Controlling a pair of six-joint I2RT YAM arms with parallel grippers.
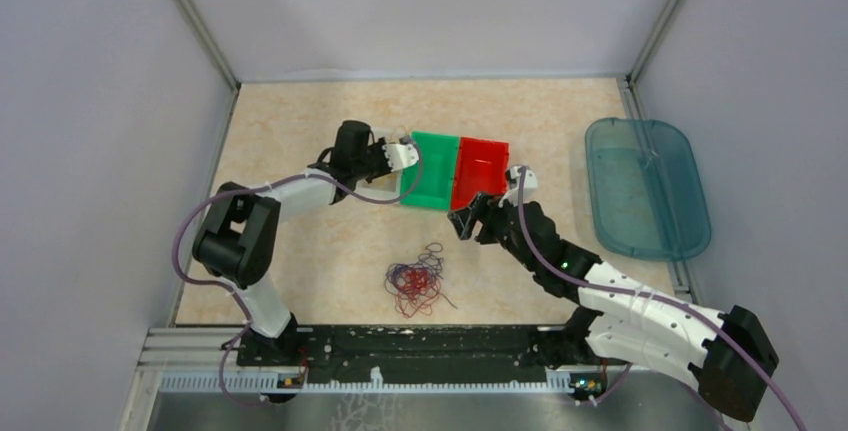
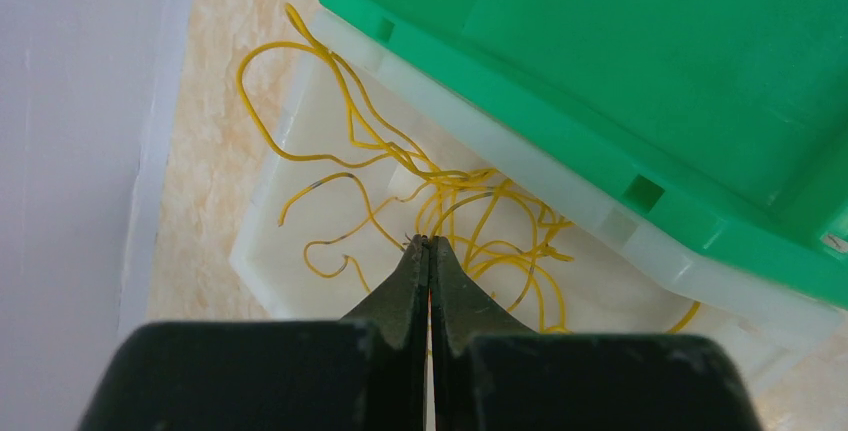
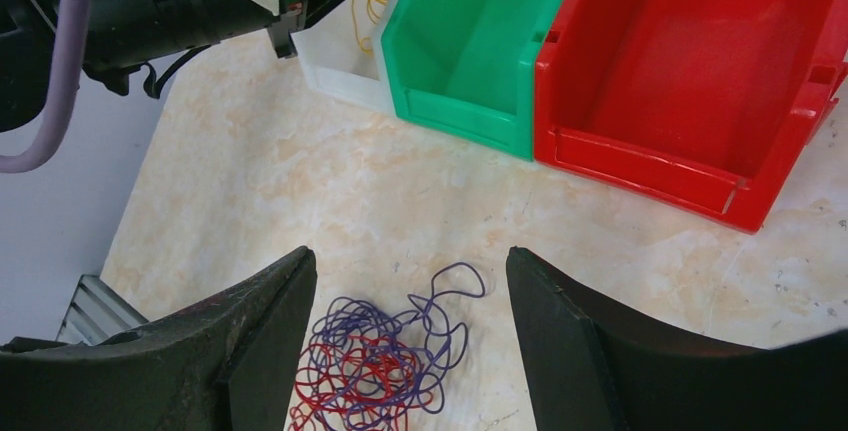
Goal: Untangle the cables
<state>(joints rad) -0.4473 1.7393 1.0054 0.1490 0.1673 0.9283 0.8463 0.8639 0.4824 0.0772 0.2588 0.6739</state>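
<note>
Cables [image 1: 418, 281] in red and purple lay knotted in a heap near the table's [image 1: 300, 131] near edge, about midway along it; yellow cables [image 2: 462, 183] sat loose in the white bin [image 2: 262, 251], right against the green bin [image 1: 432, 169] at the table's middle, the red bin [image 1: 482, 171] beside that; my left gripper [image 2: 429, 243], jaws pressed together, hung over the yellow ones; my right gripper [image 3: 410, 256], jaws spread and empty, hung between the heap and the red bin.

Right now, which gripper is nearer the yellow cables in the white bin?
Left. The left gripper, shut, has its tips right at the yellow cables in the white bin. The right gripper, open, hangs apart, between the red and purple tangle and the red bin.
</note>
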